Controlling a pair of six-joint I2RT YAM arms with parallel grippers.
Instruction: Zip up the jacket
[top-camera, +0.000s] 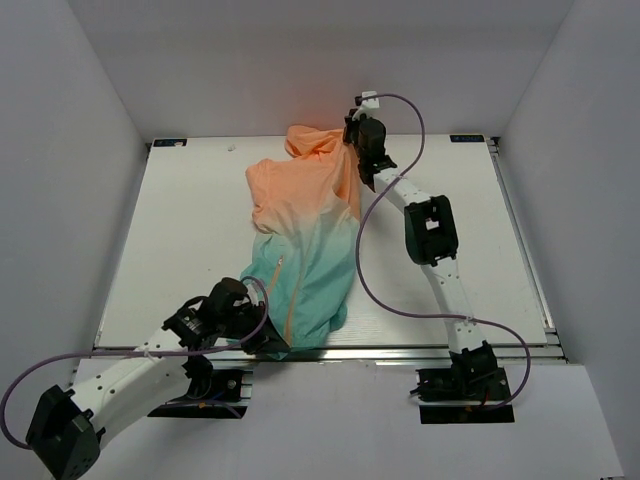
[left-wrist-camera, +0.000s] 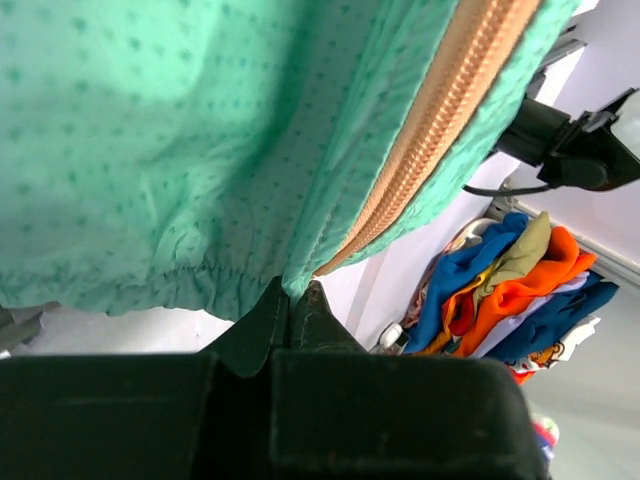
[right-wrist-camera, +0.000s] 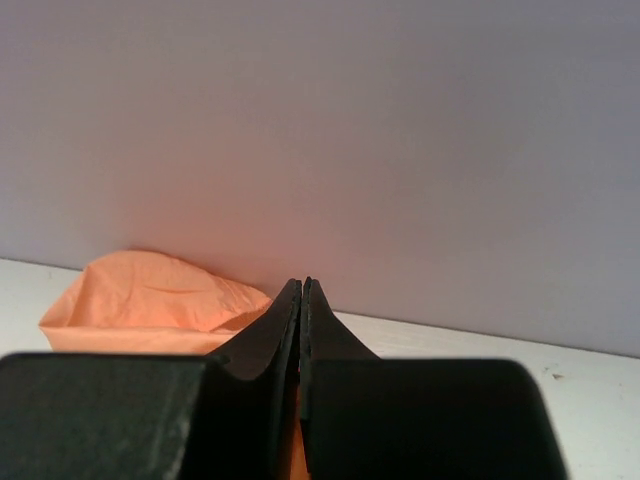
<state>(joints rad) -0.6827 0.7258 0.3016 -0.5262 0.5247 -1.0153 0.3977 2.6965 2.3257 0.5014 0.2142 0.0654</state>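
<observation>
At the left near edge of the white table (top-camera: 190, 220), the left gripper (top-camera: 268, 345) is set against the teal hem (left-wrist-camera: 150, 285) of the jacket (top-camera: 305, 230). From the left wrist camera, its jaws are seen pressed shut on the gathered hem, with the cloth pinched at the fingertips just beside the lower end of the orange zipper (left-wrist-camera: 440, 110). The zipper tape is seen running up and to the right across the teal fabric. Behind it, off the table, a pile of coloured clothes (left-wrist-camera: 510, 285) in blue, orange and olive is visible.

Across the middle of the table the jacket is laid lengthwise, with the teal hem at the near edge and the orange-peach shoulders and hood (top-camera: 310, 140) at the far edge by the back wall (right-wrist-camera: 320, 130). Part of the zipper can be made out on the lower front in the top view.

At the far right of the jacket, the right gripper (top-camera: 352, 135) is placed against the cloth beside the hood. From the right wrist camera, its jaws are seen closed tightly together, and a strip of orange cloth is caught between them lower down. The hood is seen bunched to the left of the fingers.
</observation>
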